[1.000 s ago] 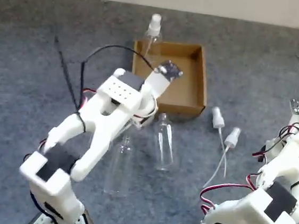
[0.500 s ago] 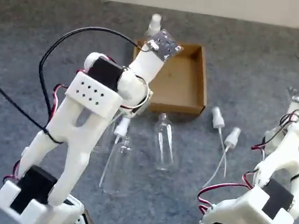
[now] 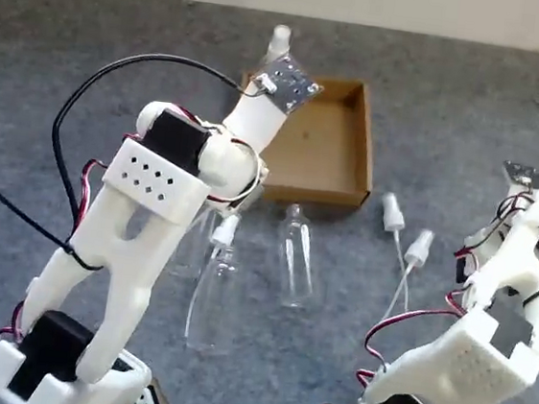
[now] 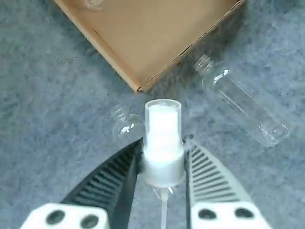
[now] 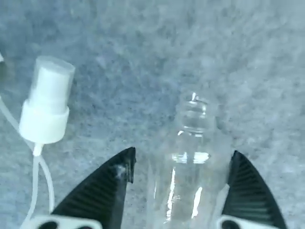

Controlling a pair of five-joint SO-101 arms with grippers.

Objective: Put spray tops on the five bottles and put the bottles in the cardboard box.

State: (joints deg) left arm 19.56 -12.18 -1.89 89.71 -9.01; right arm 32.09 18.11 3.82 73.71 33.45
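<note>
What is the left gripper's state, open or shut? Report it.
Shut on a spray top: the left gripper presses it from both sides.

Looks like a hobby robotics lab bench to me. Grey carpet-like surface (image 3: 43, 62), plain pale wall (image 3: 444, 6) along the far edge, and two white printed arms, left arm (image 3: 140, 237) and right arm (image 3: 500, 352), with bare servo wires (image 3: 85, 187) and a loose black cable (image 3: 174, 58) looping overhead.

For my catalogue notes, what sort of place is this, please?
Likely a robot test bench: two white arms stand at a grey felt-covered table, with a cardboard box, clear bottles and loose spray tops.
</note>
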